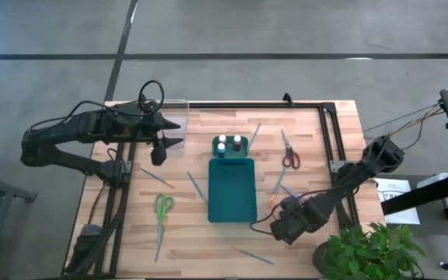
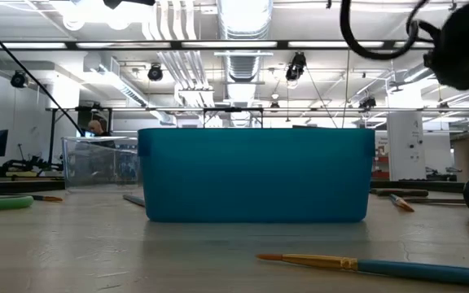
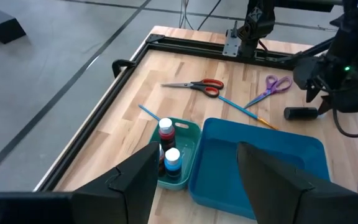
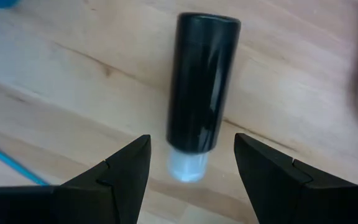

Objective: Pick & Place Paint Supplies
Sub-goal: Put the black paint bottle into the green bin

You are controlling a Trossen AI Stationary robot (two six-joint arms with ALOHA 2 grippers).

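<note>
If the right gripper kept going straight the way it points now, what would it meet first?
Probably the black bottle, lying on its side on the table, lined up between the open right gripper fingers. How far off it is stays unclear.
</note>
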